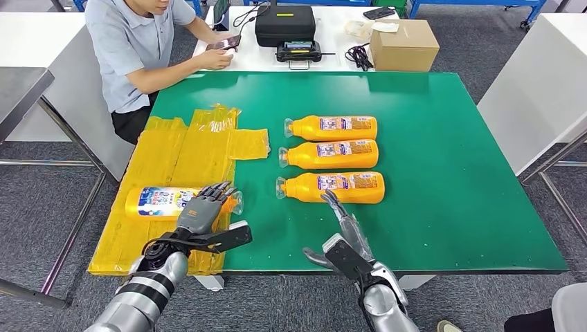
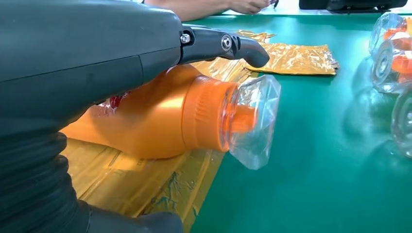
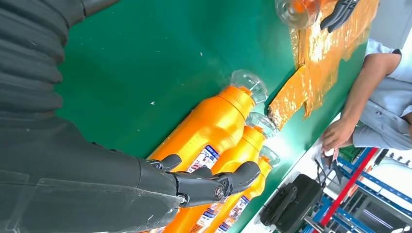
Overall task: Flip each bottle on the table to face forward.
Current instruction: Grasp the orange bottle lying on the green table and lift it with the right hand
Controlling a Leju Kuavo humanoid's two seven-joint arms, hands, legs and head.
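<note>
Three orange bottles lie side by side mid-table with clear caps pointing left: far [image 1: 332, 128], middle [image 1: 332, 153], near [image 1: 339, 187]. A fourth orange bottle [image 1: 156, 201] lies on the yellow sheets at the left with a blue-and-white label up. My left hand [image 1: 201, 211] is over its cap end. Its fingers [image 2: 218, 43] reach across the bottle's shoulder [image 2: 160, 121], and its thumb is spread well clear on the near side. My right hand [image 1: 349, 238] is open at the table's front edge. Its fingers stretch toward the near bottle [image 3: 214, 126], their tips just at its side.
Crumpled yellow plastic sheets [image 1: 180, 152] cover the left part of the green table [image 1: 450, 173]. A person [image 1: 138, 41] sits at the far left corner with a phone. Behind the table stand a black case [image 1: 284, 24] and a cardboard box [image 1: 403, 45].
</note>
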